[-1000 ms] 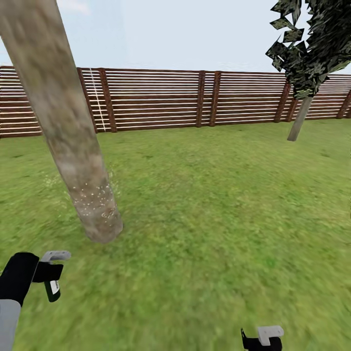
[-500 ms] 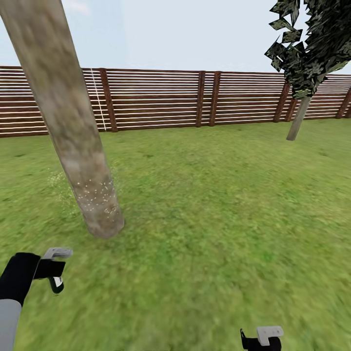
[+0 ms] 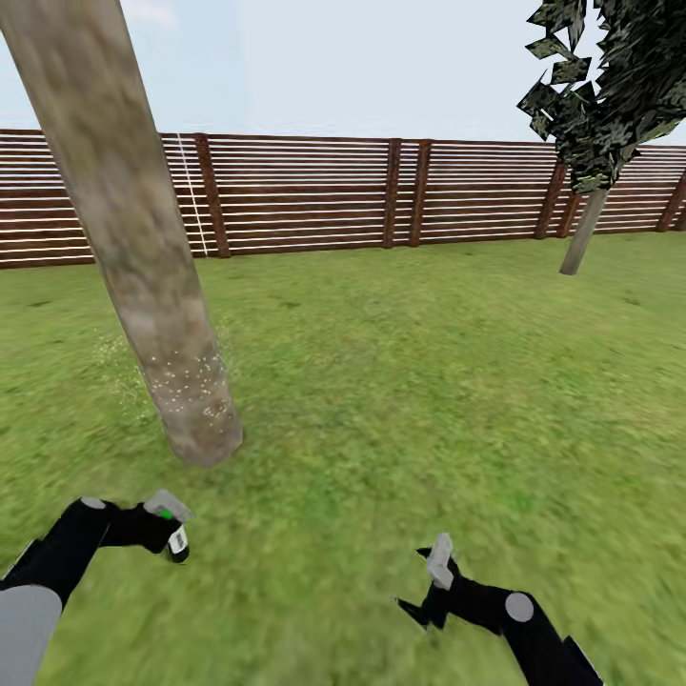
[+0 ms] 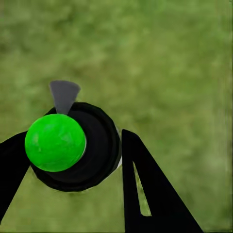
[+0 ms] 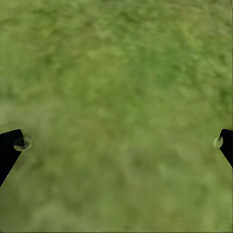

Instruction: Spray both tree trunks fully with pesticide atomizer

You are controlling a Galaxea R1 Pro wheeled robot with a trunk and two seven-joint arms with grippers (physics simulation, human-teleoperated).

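Observation:
A thick, mottled grey-brown tree trunk [image 3: 143, 257] leans up from the grass at the left. Whitish pesticide speckles [image 3: 186, 376] dot its lower part and the grass beside it. My left gripper [image 3: 162, 524] hangs low over the floor [image 3: 381, 400], short of the trunk's base, shut on the pesticide atomizer [image 3: 177, 543]. In the left wrist view the atomizer [image 4: 73, 145] shows a bright green cap, a dark round body and a grey nozzle, with my left gripper [image 4: 75, 138] closed around it. My right gripper [image 3: 429, 586] is open over bare grass, its fingertips [image 5: 22, 143] spread wide.
A brown slatted fence [image 3: 381, 195] closes off the lawn at the back. A thin-stemmed tree with dark leaves [image 3: 583, 233] stands at the far right. Open grass lies between the trunk and that tree.
My left gripper swung inward to the right, tilting the atomizer. My right arm rose from the bottom edge, up and to the left. The trunk and speckles look unchanged.

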